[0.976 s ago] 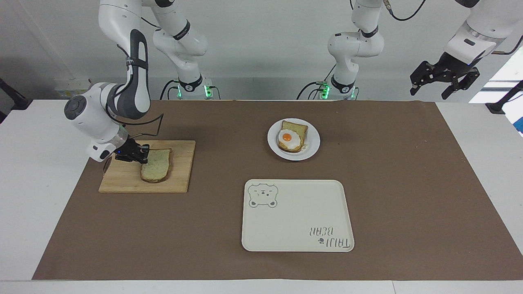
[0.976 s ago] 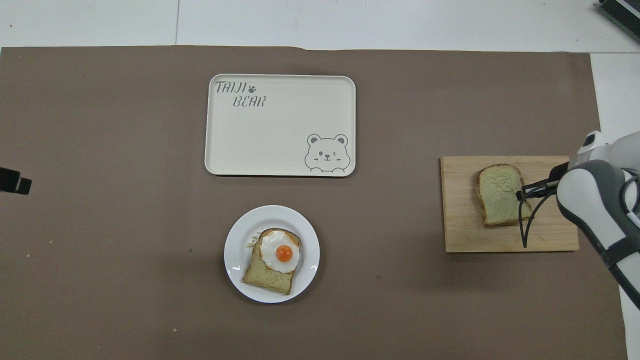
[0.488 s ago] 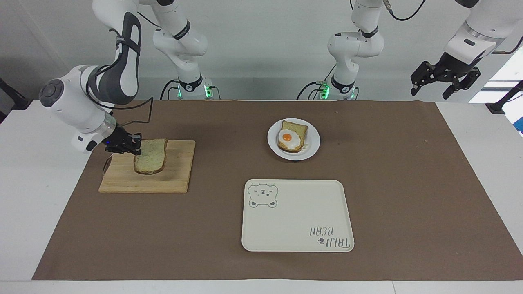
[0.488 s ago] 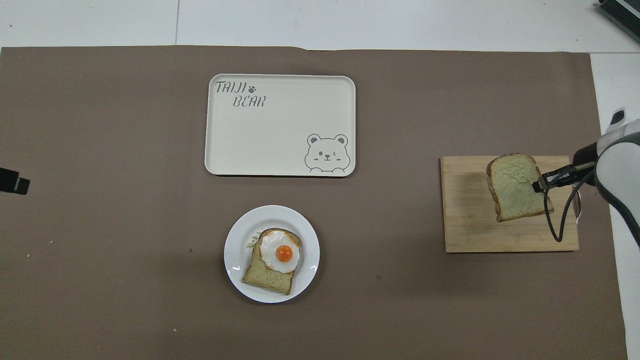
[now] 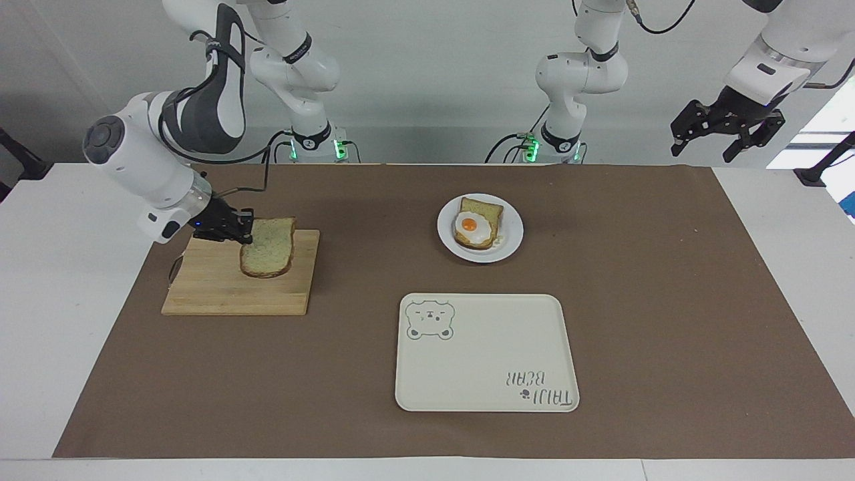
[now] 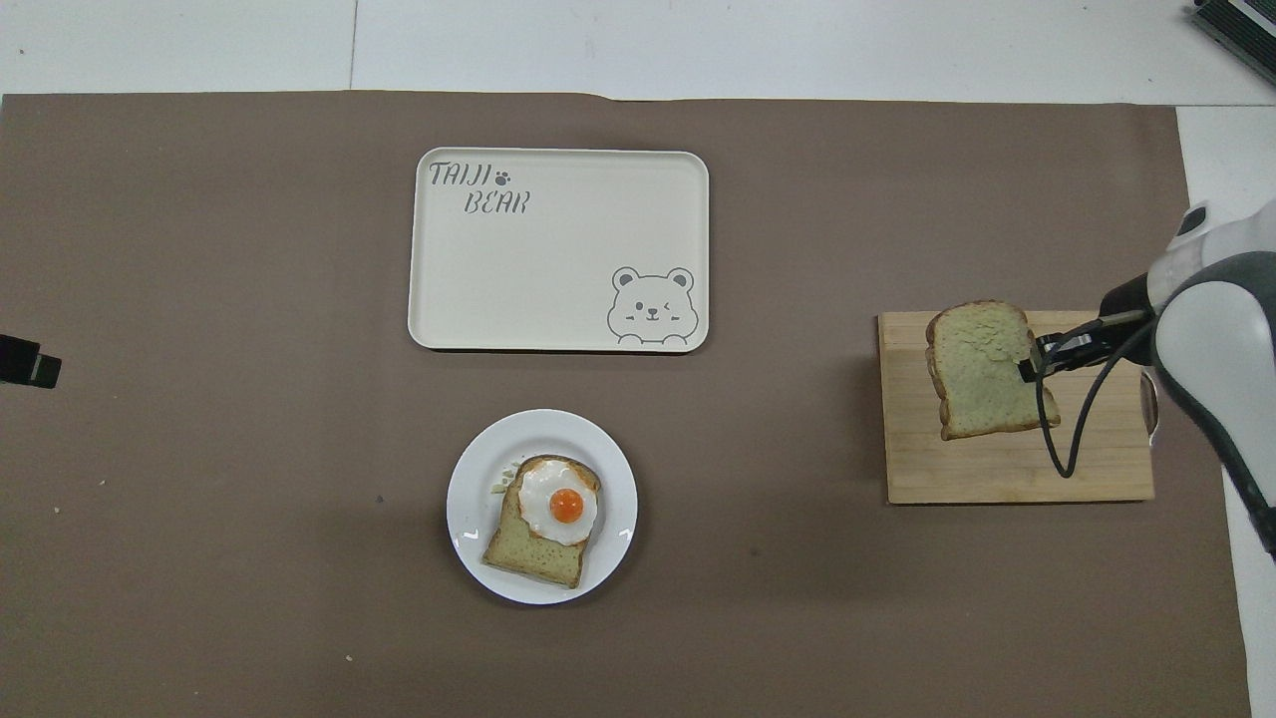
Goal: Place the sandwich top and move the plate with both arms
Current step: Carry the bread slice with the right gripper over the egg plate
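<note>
My right gripper (image 5: 243, 231) is shut on one edge of the sandwich top (image 5: 268, 247), a plain pale bread slice with a brown crust. It holds the slice tilted in the air over the wooden cutting board (image 5: 220, 294). The overhead view also shows the gripper (image 6: 1032, 365), the slice (image 6: 982, 374) and the board (image 6: 1017, 479). The small white plate (image 5: 511, 244) sits near the table's middle and bears a toasted slice with a fried egg (image 5: 475, 226). It also shows in the overhead view (image 6: 469, 491). My left gripper (image 5: 725, 139) waits open, raised at the left arm's end of the table.
A rectangular cream tray (image 5: 487, 361) with a bear drawing lies farther from the robots than the plate, also in the overhead view (image 6: 558, 249). A brown mat (image 5: 668, 300) covers the table.
My right gripper has lifted the bread slice off the cutting board and carried it a little toward the plate. The left arm has not moved.
</note>
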Available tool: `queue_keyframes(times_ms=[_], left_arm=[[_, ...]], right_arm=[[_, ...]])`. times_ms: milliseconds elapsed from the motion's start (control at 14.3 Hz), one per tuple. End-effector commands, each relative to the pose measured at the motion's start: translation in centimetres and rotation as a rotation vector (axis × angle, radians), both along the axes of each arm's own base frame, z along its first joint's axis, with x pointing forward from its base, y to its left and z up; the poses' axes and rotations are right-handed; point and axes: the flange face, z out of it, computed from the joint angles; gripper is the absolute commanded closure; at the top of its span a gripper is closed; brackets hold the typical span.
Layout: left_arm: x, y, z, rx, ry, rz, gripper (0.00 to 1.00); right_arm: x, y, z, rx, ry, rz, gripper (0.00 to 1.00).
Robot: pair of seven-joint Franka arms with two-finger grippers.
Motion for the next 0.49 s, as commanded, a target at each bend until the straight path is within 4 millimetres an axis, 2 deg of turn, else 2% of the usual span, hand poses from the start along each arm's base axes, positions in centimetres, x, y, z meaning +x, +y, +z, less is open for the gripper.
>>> queue_keyframes(times_ms=[0, 418], left_arm=[[-0.7, 0.1, 0.1, 0.007, -0.005, -0.013, 0.00], [-0.7, 0.1, 0.1, 0.005, -0.001, -0.012, 0.00]], right_arm=[[-0.2, 4.6, 0.5, 0.003, 0.012, -0.032, 1.00], [-0.1, 14.0, 0.7, -0.031, -0.033, -0.096, 1.00]])
